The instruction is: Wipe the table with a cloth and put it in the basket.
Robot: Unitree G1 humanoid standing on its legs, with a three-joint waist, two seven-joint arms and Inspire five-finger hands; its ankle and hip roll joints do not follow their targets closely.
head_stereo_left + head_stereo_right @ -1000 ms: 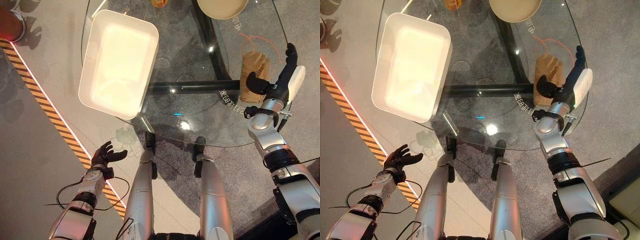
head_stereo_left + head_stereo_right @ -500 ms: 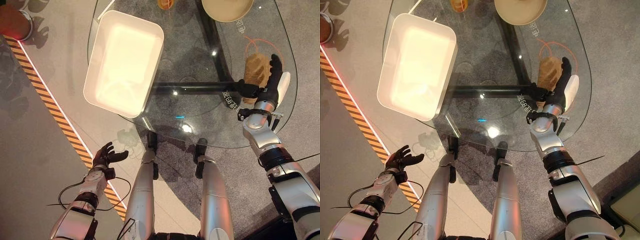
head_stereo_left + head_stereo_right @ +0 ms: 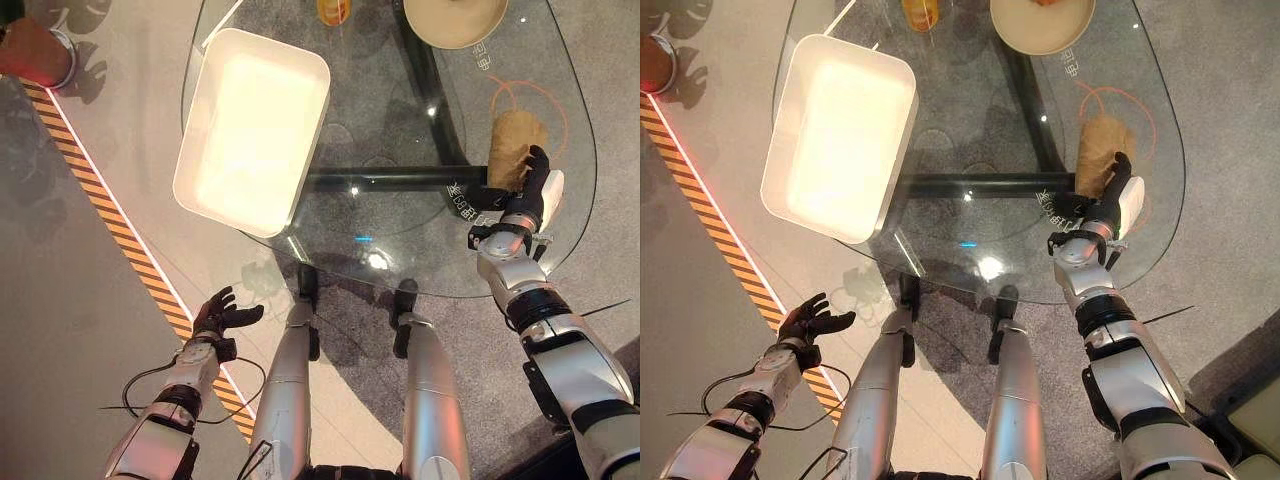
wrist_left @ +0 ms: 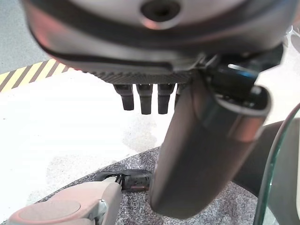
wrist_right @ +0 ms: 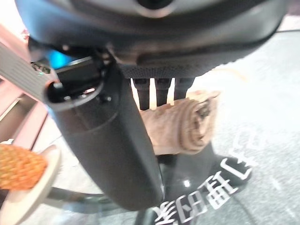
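A rolled tan cloth (image 3: 515,140) lies on the glass table (image 3: 400,120) at its right side, inside an orange ring mark. My right hand (image 3: 528,195) sits at the cloth's near end, with straight fingers (image 5: 157,91) reaching over the roll (image 5: 187,124) and the thumb held out; it is open. The white basket (image 3: 310,140) stands on the table's left part, nothing visible inside it. My left hand (image 3: 222,315) hangs low beside the table at the lower left, open and holding nothing.
A beige plate (image 3: 452,18) with a pineapple (image 5: 18,166) stands at the table's far edge, and an orange container (image 3: 333,10) is beside it. The rounded table edge (image 3: 560,250) runs just right of my right hand. Yellow-black striped tape (image 3: 110,215) crosses the floor at left.
My right hand has drawn in from around the cloth's sides to its near end, fingers now over the roll. The camera view has shifted slightly. The left hand stays idle.
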